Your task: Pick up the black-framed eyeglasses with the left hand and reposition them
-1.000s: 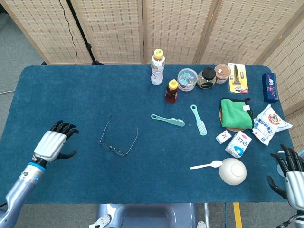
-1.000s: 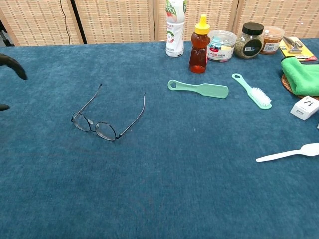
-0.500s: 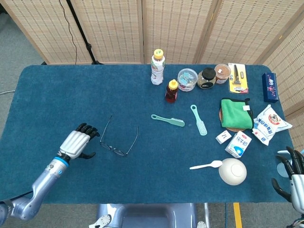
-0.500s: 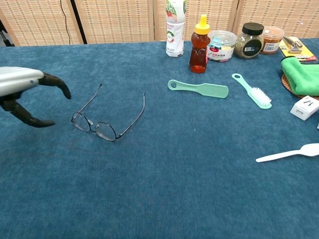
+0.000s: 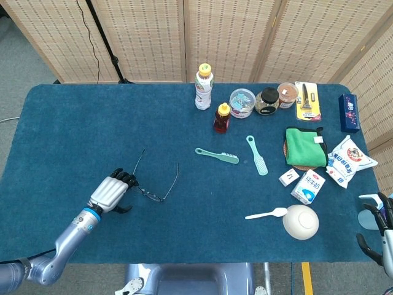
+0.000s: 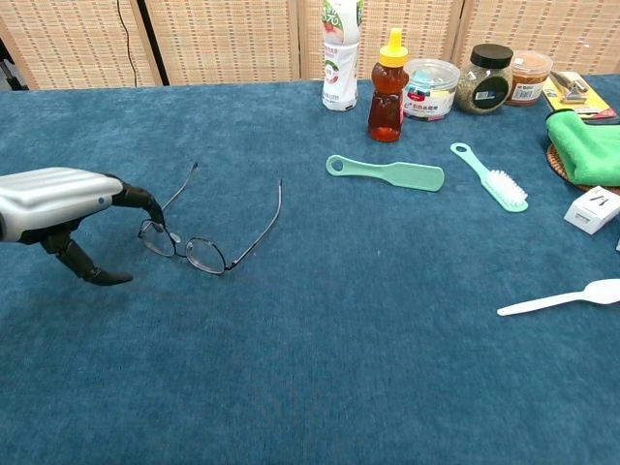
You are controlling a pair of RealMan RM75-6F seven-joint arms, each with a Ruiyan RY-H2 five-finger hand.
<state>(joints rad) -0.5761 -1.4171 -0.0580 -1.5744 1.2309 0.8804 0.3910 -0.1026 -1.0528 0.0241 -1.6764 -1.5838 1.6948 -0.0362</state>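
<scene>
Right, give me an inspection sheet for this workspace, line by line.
Surface: blue cloth-covered table.
Job's things: black-framed eyeglasses lie flat with temples unfolded, not lifted.
Clutter: bottle, honey bottle, jars, two mint brushes, green cloth, white spoon, bowl, small boxes and packets on the right side.
Hands: left hand at the glasses' left lens, fingertips at the frame, thumb apart, no grip yet; right hand at the table's right edge, holding nothing.
Cables: black cable against the screen.
Surroundings: woven folding screens behind, grey floor.
</scene>
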